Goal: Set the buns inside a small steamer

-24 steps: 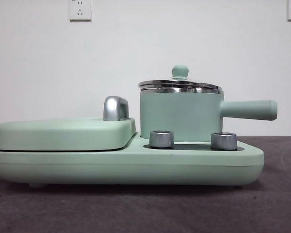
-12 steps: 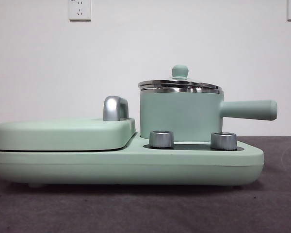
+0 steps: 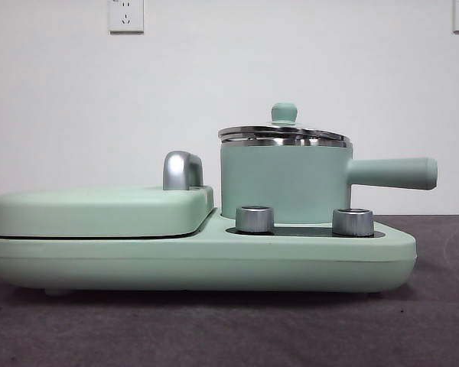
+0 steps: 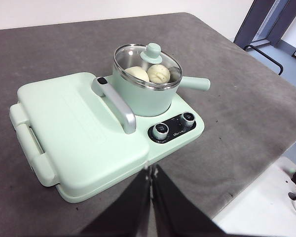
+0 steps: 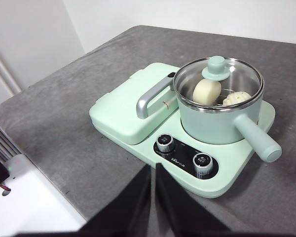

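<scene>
My left gripper (image 4: 151, 170) hangs high and back from the appliance, its jaws pressed together on nothing. From it, the flat hinged griddle cover (image 4: 74, 123) with its chrome handle (image 4: 116, 102) comes first, and the small steamer (image 4: 147, 79) stands beyond that, well apart from me. Both buns are already inside, seen through the glass lid (image 4: 138, 57): the smooth oblong bun (image 4: 134, 73) and the pleated round bun (image 4: 159, 74) lie touching side by side under the green knob (image 4: 152, 51).

My right gripper (image 5: 153, 170) is likewise drawn back above the grey worktop (image 5: 64, 113), jaws pressed together and empty. The steamer's straight side handle (image 5: 257, 138) runs out toward this arm's side, past the two dials (image 5: 166, 142), so I judge the right arm the nearer one should the pot need touching. With the lid seated and the buns in, I judge the task done.

Against the front views of a second and half a second ago, nothing differs: lid, pot and cover sit as they did, and no arm shows.
</scene>
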`<state>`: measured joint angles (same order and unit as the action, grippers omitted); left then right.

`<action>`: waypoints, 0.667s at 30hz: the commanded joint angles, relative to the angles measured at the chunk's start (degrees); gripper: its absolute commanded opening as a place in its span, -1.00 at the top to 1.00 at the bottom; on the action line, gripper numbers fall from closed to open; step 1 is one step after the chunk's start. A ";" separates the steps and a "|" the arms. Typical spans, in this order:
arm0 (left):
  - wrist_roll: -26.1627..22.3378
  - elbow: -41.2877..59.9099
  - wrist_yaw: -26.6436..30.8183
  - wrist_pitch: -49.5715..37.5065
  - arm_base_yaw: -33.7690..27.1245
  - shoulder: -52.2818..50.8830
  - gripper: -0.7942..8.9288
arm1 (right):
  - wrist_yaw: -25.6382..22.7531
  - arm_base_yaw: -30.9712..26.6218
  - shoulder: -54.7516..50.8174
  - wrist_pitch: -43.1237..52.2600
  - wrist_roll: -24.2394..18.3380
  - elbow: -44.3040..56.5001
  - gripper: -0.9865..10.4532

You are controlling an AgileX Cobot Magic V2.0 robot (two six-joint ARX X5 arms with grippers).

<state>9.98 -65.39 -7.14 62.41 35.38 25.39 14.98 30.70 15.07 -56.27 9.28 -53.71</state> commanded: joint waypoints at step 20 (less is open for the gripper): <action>-0.85 43.74 0.50 -40.52 -25.86 -22.91 0.82 | 0.02 0.31 0.04 0.63 0.37 -0.28 0.81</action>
<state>9.85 -23.22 -6.76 23.51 9.72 2.83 14.98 30.70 15.07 -56.27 9.28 -53.71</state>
